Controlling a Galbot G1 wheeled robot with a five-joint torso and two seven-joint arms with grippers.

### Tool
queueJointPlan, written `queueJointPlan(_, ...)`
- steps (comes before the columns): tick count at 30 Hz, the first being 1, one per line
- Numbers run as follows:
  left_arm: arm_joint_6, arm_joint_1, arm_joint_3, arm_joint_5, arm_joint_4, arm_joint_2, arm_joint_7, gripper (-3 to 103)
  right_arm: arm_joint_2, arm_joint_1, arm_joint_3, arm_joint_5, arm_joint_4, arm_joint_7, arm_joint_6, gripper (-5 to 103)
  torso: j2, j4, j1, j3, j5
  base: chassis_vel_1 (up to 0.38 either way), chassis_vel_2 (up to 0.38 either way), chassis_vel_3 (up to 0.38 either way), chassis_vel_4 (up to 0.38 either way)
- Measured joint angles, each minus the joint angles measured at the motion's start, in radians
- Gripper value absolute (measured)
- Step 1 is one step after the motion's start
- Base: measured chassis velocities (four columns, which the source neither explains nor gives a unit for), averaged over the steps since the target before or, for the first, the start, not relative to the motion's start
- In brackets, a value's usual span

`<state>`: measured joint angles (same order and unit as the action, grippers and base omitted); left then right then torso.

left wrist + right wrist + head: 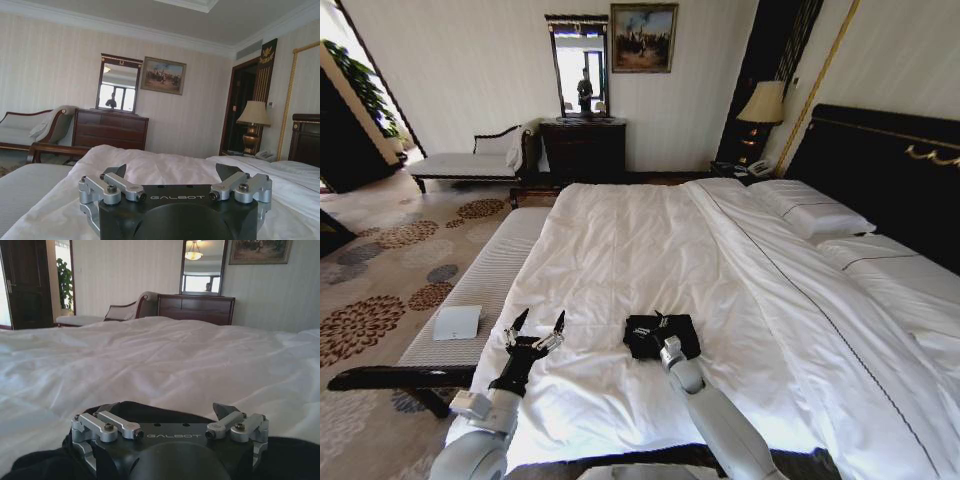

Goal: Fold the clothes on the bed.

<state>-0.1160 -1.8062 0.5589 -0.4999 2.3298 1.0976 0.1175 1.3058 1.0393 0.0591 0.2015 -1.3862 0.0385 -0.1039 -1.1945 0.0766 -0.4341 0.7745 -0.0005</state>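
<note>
Black fabric is lying folded under the right gripper [660,322], whose fingers are standing spread wide over the clothes [661,336] with nothing held between them. In the right wrist view the right gripper [170,412] is showing its two dark fingertips [223,410] well apart above the dark cloth [35,465]. The left gripper [538,325] is hovering just beside the garment, toward the bed's near left edge, its fingers likewise splayed and empty; the left wrist view is showing it [172,172] over white bedding. The clothes are sitting folded near the near side of the bed [650,240], on the white duvet [620,250]. A pale bench [480,290] is standing alongside the bed.
</note>
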Motion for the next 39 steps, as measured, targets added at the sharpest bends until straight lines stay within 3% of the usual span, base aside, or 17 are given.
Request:
queueJointPlan(7,0.000,0.000,0.000,0.000,0.000,0.000,0.000,100,-0.087,0.093,0.089,0.090,-0.191,0.012,0.001,100,0.000,0.0001,0.000,0.000,0.0001,0.000,0.000,0.000,0.000)
queueJointPlan(11,0.000,0.000,0.000,0.000,0.000,0.000,0.000,100,-0.134,0.223,0.262,0.114,-0.339,0.033,0.008,100,0.000,0.0002,0.000,0.000,-0.0004,0.000,0.000,0.000,0.000)
queueJointPlan(12,0.000,0.000,0.000,0.000,0.000,0.000,0.000,100,-0.134,0.223,0.262,0.114,-0.339,0.033,0.008,100,0.000,0.0002,0.000,0.000,-0.0004,0.000,0.000,0.000,0.000)
queueJointPlan(16,0.000,0.000,0.000,0.000,0.000,0.000,0.000,100,-0.133,0.387,0.465,0.114,-0.465,0.020,-0.018,100,0.000,0.0001,0.000,0.000,-0.0007,0.000,0.000,0.000,0.000)
queueJointPlan(21,0.000,0.000,0.000,0.000,0.000,0.000,0.000,100,-0.099,0.546,0.634,0.097,-0.531,-0.013,-0.072,100,0.000,0.0005,0.000,0.000,-0.0002,0.000,0.000,0.000,0.000)
queueJointPlan(23,0.000,0.000,0.000,0.000,0.000,0.000,0.000,100,-0.097,0.557,0.644,0.098,-0.536,-0.015,-0.076,100,0.000,0.0004,0.000,0.000,-0.0003,0.000,0.000,0.000,0.000)
queueJointPlan(26,0.000,0.000,0.000,0.000,0.000,0.000,0.000,100,-0.073,0.681,0.752,0.115,-0.578,-0.040,-0.122,100,0.000,0.0002,0.000,0.000,-0.0005,0.000,0.000,0.000,0.000)
queueJointPlan(39,0.000,0.000,0.000,0.000,0.000,0.000,0.000,100,-0.023,0.749,0.802,0.085,-0.611,-0.062,-0.167,100,0.000,0.0001,0.000,0.000,-0.0002,0.000,0.000,0.000,0.000)
